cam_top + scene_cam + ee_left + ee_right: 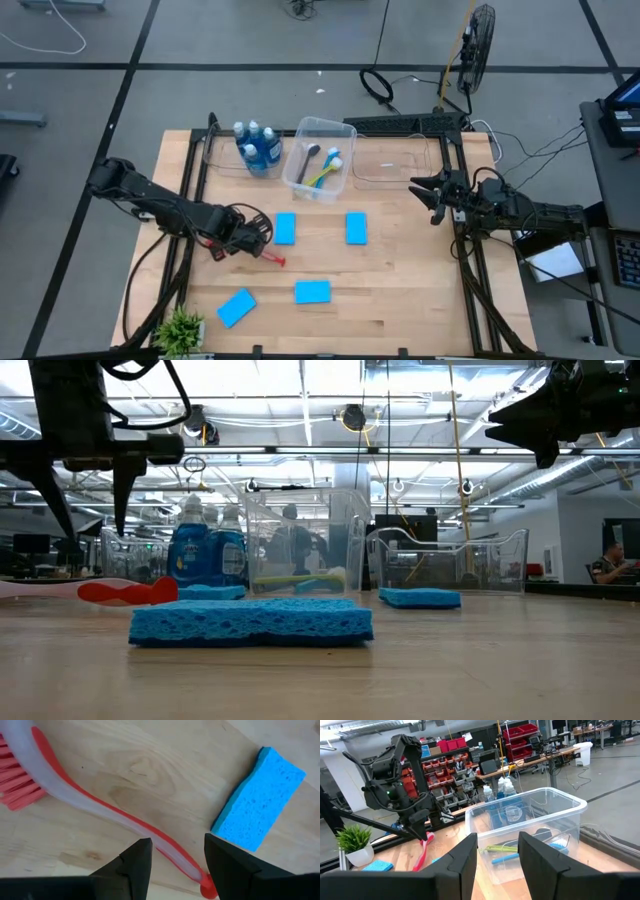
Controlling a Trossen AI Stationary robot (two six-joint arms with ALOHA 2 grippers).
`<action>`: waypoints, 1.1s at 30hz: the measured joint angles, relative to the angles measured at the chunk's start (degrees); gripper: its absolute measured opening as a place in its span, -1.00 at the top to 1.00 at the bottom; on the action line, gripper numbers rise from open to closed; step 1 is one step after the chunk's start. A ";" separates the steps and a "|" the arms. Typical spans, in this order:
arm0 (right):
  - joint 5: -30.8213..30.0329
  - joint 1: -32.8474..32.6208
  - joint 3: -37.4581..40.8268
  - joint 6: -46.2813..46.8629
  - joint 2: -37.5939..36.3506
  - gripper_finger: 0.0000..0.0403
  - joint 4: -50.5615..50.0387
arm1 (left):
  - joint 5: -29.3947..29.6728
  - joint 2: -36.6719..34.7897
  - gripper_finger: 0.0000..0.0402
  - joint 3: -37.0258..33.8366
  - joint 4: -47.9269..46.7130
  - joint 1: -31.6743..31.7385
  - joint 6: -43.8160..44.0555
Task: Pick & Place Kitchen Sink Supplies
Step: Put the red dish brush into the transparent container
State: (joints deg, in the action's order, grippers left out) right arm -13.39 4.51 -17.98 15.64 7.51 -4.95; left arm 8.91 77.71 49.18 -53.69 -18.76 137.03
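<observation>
Red brush (pixel 90 805) lies flat on the wooden table (pixel 400 290), near its left-front part; its long axis runs diagonally, bristle head toward the left arm's side, handle tip toward the sponge (pixel 257 800) just beside it; note your left gripper (pixel 172 857) low over the handle, fingers spread and straddling it, not yet pinching; your right gripper (pixel 432 195) waits raised at the table's right edge, fingers parted on nothing; other brushes (pixel 325 170) rest in the middle bin (pixel 345 130).
</observation>
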 joint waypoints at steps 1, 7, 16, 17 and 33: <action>0.00 0.00 0.00 0.00 0.00 0.35 0.00 | 0.09 0.00 0.08 0.00 0.01 0.00 -0.08; 0.00 -0.01 0.00 0.00 0.00 0.35 0.00 | 0.13 0.00 0.08 -0.01 0.28 0.00 -0.24; 0.00 0.00 0.00 -0.02 0.00 0.35 0.00 | 0.16 0.00 0.08 0.01 2.03 0.00 -8.55; 0.00 -0.02 0.00 -0.02 0.00 0.35 0.00 | 0.17 0.00 0.08 0.01 2.65 0.00 -8.03; -0.02 0.00 0.00 -0.04 0.00 0.35 0.00 | 0.58 0.41 0.08 0.06 3.92 -1.19 7.64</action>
State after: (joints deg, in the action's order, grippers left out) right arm -13.41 4.51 -17.98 15.59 7.51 -4.95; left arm 9.49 78.12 49.24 -49.77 -19.96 144.66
